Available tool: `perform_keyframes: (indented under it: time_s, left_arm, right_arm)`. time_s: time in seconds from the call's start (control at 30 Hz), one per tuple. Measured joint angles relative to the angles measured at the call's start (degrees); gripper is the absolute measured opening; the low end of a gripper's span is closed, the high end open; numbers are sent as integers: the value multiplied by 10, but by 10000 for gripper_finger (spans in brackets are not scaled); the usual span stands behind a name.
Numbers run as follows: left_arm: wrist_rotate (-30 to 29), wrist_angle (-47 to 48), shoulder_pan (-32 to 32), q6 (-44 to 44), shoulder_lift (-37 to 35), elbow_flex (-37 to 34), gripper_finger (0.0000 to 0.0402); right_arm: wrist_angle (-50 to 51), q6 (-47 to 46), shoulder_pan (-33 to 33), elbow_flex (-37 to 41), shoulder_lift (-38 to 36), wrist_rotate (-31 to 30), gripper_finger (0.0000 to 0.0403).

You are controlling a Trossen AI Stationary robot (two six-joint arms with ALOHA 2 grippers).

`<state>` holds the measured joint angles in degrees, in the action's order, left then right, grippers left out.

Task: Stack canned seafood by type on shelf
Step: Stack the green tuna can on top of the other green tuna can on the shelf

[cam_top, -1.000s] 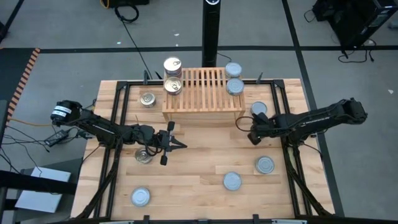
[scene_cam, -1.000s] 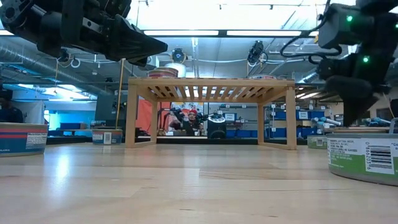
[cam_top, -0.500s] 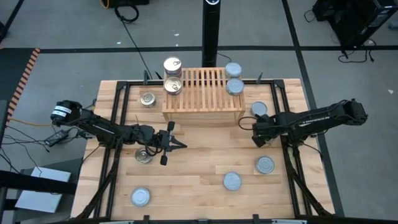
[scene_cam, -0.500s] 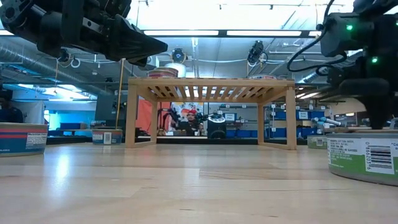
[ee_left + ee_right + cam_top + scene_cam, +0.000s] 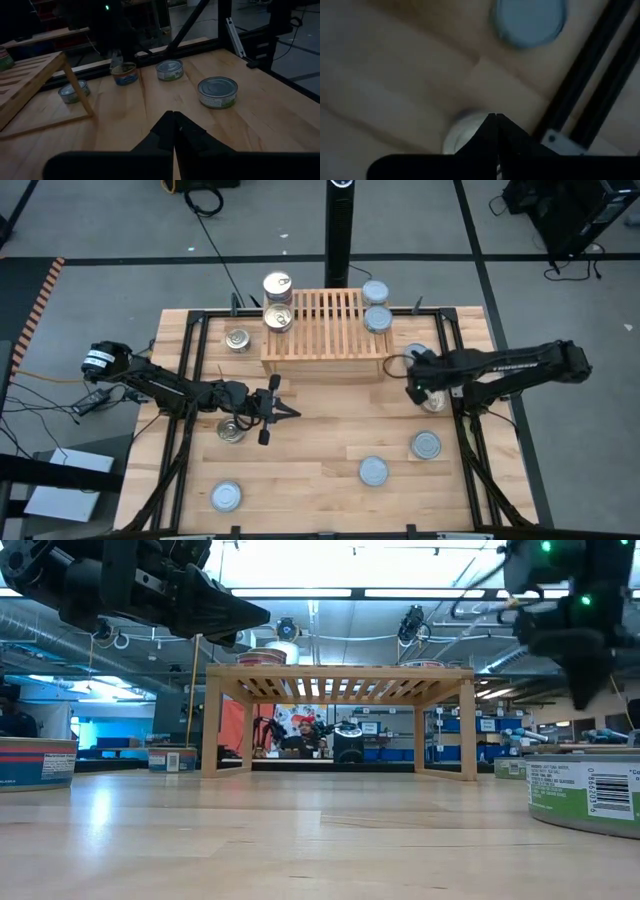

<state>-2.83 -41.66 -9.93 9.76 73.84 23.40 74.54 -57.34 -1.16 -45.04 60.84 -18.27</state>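
Note:
The light-wood shelf (image 5: 327, 330) stands at the table's far middle. A gold-lidded tin (image 5: 278, 317) and another (image 5: 277, 285) sit at its left end, and two blue-silver tins (image 5: 377, 318) (image 5: 376, 290) at its right end. More tins rest on the table, among them a gold one (image 5: 231, 430) under my left arm and a pale one (image 5: 432, 402) beside my right gripper (image 5: 413, 383). That gripper is shut, points down and hangs above the table (image 5: 585, 690), right of the shelf. My left gripper (image 5: 283, 412) is shut and waits in the air left of centre.
Loose tins lie at the table's near side (image 5: 226, 496), (image 5: 373, 470), (image 5: 427, 445). One is by the shelf's left side (image 5: 237, 338) and one by its right side (image 5: 415, 352). Black frame rails (image 5: 447, 330) run along both sides. There is bare wood between the arms.
My right gripper has risen and shifted a little toward the table's far edge, staying shut. A pale tin that the arm covered before now shows just near of it. The left arm has kept still.

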Motion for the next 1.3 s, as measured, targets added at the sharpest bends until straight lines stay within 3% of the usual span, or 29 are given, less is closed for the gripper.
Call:
perform_keyframes:
  time_s: [0.1, 0.3, 0.5, 0.73, 1.0, 1.3]
  left_arm:
    - [-1, 0, 0, 0, 0, 0, 8]
    - [-1, 2, 0, 0, 0, 0, 8]
    - [0, 3, 0, 1, 0, 0, 8]
    - [0, 3, 0, 3, 0, 0, 8]
    - [0, 6, 0, 0, 0, 0, 8]
    - [0, 8, 0, -10, 0, 0, 8]
  right_arm:
    - [-9, 16, -20, -24, 0, -10, 7]
    - [-32, 151, -103, -18, 0, -34, 7]
    - [-51, 403, -184, -15, 0, -93, 7]
    - [-146, 663, -241, -15, 0, -60, 7]
    - [-170, 767, -279, 28, 10, -59, 7]
    - [-312, 765, -290, 145, 9, -36, 5]
